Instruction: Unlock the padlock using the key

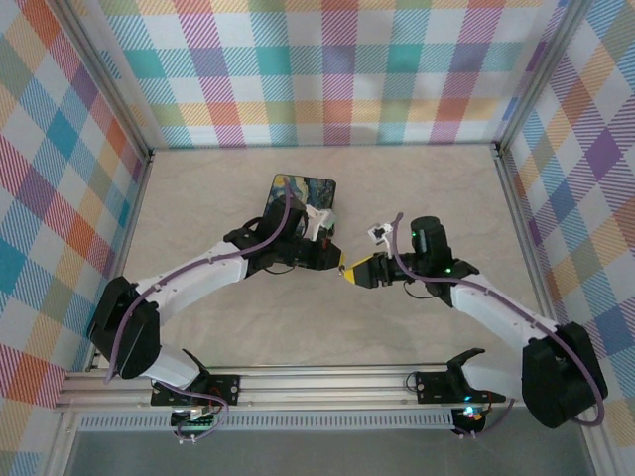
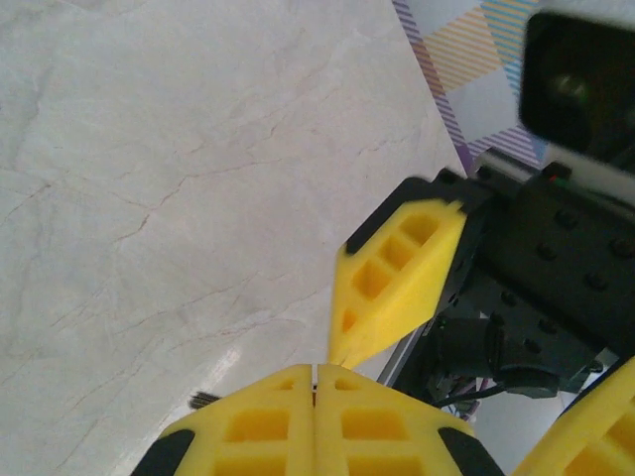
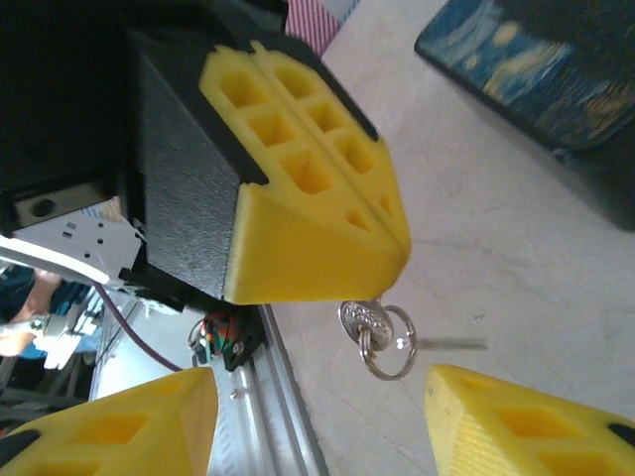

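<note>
marble table [image 1: 198, 198]; painted box [image 1: 310, 188] near left tool [image 3: 382, 268] pinching key [image 3: 362, 322].

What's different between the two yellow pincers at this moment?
The left pincer is shut tight, its two halves pressed together, while the right pincer stands open with a wide gap. The left pincer grips the key, whose round head and ring hang out below its tip. The right pincer holds nothing. Both are built from yellow wedges with square hollows, and they face each other.
</note>
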Robot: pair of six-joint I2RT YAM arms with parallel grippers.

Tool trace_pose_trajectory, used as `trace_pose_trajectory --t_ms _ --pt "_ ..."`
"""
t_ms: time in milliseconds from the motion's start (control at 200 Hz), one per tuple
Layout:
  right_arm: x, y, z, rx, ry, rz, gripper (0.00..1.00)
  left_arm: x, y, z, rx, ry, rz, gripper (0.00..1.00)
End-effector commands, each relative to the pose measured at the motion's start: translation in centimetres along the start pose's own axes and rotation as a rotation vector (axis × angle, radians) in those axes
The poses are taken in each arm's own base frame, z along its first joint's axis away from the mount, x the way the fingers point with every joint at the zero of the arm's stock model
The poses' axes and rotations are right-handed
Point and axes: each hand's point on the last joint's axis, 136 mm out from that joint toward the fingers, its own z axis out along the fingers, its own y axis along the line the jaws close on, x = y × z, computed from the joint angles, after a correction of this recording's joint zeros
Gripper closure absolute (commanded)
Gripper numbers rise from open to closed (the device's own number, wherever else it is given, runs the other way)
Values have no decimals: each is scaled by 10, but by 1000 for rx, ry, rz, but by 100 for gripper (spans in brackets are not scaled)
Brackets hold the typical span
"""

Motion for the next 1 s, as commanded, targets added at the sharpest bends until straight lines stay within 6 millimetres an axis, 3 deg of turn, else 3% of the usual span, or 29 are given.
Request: trace_pose_trajectory --t_ms 0,110,190,435,740,1000 --pt "-22 5 -8 -9 -89 4 47 -13 -9 -12 31 -82 11 100" --pt "-42 -5 -4 0 -158 117 64 -22 -11 -15 59 -147 -24 100" --pt "-51 -9 -2 -20 -201 187 69 -31 -8 -17 67 -200 -54 100" --pt "-69 -6 -6 -62 -305 257 69 -56 0 -36 100 -354 -115 100" --pt "-74 -13 2 -71 -332 295 70 -59 -3 -37 149 -379 -137 100" --pt "-72 -8 15 -97 -310 291 71 -63 -6 -38 170 -397 -149 100"
